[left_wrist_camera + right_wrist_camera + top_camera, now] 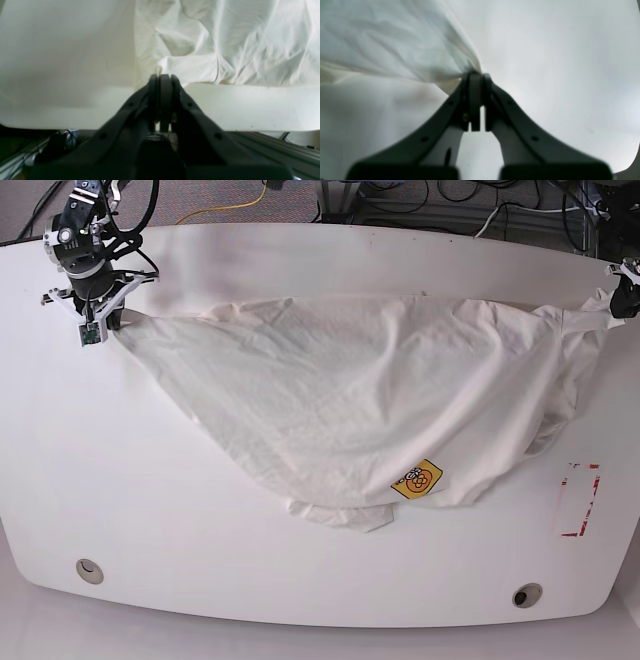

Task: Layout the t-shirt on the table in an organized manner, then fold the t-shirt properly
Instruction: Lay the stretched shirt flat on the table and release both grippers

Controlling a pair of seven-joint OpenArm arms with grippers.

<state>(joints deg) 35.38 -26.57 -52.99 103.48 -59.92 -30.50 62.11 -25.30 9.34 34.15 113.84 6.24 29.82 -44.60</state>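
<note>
The white t-shirt is held stretched between my two raised grippers, with only a small yellow patch showing near its front edge. At the far left of the base view my right gripper is shut on one corner of the cloth. The right wrist view shows that pinch close up: right gripper, fabric bunching into its tips. At the table's far right edge my left gripper is shut on the opposite corner, seen close in the left wrist view with wrinkled cloth beyond it.
Two round grommet holes sit near the table's front edge. Red tape marks lie at the right, beside the shirt. Cables and metal framing hang below the table edge by the left arm.
</note>
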